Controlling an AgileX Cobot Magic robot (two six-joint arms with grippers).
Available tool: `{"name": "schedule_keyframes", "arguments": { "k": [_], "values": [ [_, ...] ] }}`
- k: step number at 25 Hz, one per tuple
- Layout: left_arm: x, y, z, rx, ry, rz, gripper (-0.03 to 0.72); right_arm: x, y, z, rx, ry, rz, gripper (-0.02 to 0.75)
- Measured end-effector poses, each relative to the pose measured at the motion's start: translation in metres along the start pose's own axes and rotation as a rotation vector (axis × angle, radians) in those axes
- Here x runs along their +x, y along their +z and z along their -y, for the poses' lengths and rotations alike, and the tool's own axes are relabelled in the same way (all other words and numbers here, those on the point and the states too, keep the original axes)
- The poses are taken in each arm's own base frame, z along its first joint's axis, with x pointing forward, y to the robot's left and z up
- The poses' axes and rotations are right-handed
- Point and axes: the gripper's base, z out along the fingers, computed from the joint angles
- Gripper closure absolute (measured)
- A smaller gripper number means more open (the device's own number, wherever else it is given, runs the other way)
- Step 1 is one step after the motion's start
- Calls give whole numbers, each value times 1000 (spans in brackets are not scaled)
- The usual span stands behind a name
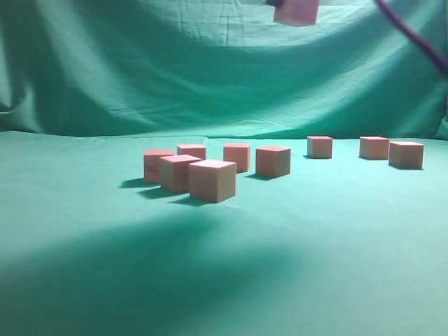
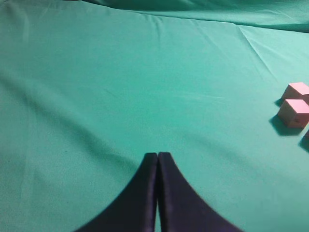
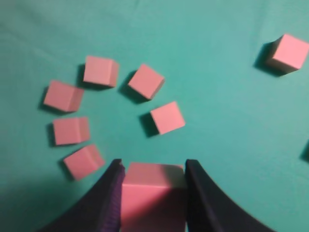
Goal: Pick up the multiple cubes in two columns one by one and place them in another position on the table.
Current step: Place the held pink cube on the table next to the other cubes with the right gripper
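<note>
My right gripper [image 3: 152, 169] is shut on a pink cube [image 3: 153, 195] and holds it high above the table; the held cube shows at the top edge of the exterior view [image 1: 296, 12]. Below it lies a loose cluster of several pink cubes [image 3: 108, 104], seen left of centre in the exterior view [image 1: 212, 180]. More pink cubes stand apart at the right [image 1: 374, 147], one in the right wrist view [image 3: 287, 53]. My left gripper [image 2: 158, 155] is shut and empty over bare cloth, with two cubes [image 2: 294, 112] far to its right.
Green cloth [image 1: 336, 252] covers the table and hangs as a backdrop behind it. A purple cable [image 1: 413, 38] crosses the top right corner of the exterior view. A broad shadow lies on the cloth at the front left.
</note>
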Motion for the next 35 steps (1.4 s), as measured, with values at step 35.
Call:
{"name": "schedule_keyframes", "arguments": {
  "k": [35],
  "values": [
    [0,0,0,0,0,0,688,109,126,-68,-5,28,-24,455]
  ]
}}
